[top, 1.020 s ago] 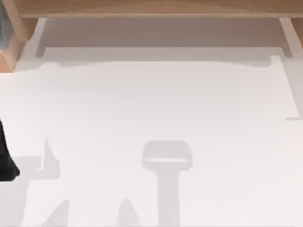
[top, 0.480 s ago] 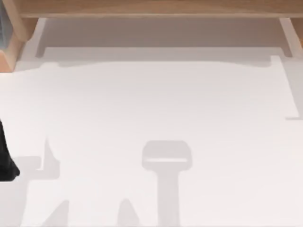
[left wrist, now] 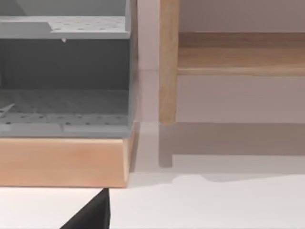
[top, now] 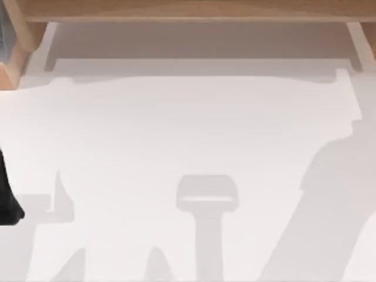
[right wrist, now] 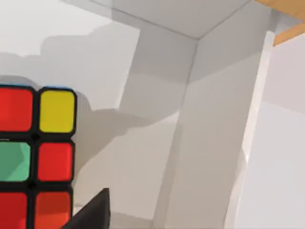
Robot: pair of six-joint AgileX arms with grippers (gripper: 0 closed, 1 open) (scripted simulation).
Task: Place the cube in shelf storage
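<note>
The cube (right wrist: 35, 157), black-framed with red, yellow and green stickers, sits large and close in the right wrist view. One dark finger (right wrist: 93, 212) of my right gripper shows just beside it, and whether it touches the cube cannot be told. The shelf storage (top: 188, 10) runs as a long light-brown board along the table's far edge. The left wrist view shows its board (left wrist: 238, 52) and a wooden post (left wrist: 168, 62). My left arm (top: 7, 200) stays at the table's left edge, with one dark finger (left wrist: 93, 214) low in its wrist view.
A grey perforated rack (left wrist: 64, 76) on a wooden base (left wrist: 62, 160) stands left of the shelf post. A broad shadow (top: 329, 217) lies over the white table's front right. Pale panels (right wrist: 143, 28) meet in a corner behind the cube.
A broad shadow has spread over the table's front right, where the surface was bright before. The left arm and the shelf have not moved.
</note>
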